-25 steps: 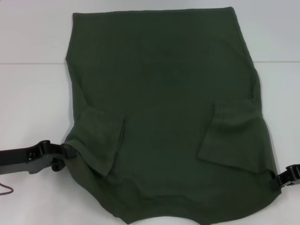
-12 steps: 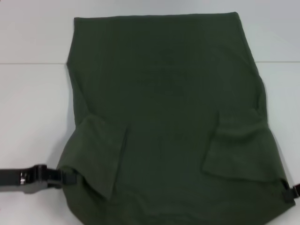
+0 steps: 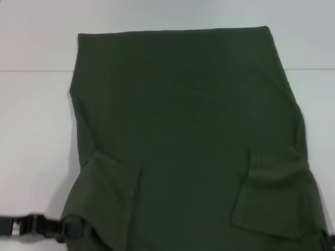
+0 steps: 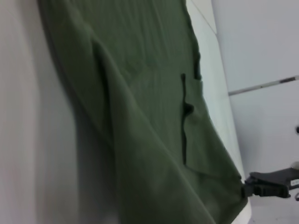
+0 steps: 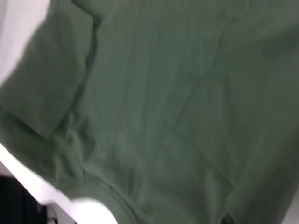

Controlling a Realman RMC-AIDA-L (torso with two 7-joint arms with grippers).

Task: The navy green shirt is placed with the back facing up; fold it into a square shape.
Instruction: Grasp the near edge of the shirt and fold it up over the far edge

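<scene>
We hold the navy green shirt (image 3: 183,136) by its near corners at the worktop (image 3: 31,130) front edge, left claw (image 3: 73,229) and right claw (image 4: 244,186) each clenched on cloth. We judge the lengthwise fold underway; next, carry both corners toward the far hem.

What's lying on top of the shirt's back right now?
On the navy green shirt, both sleeves are folded inward: the left sleeve and the right sleeve. Nothing else lies there. The front is hidden underneath, against the white table.
</scene>
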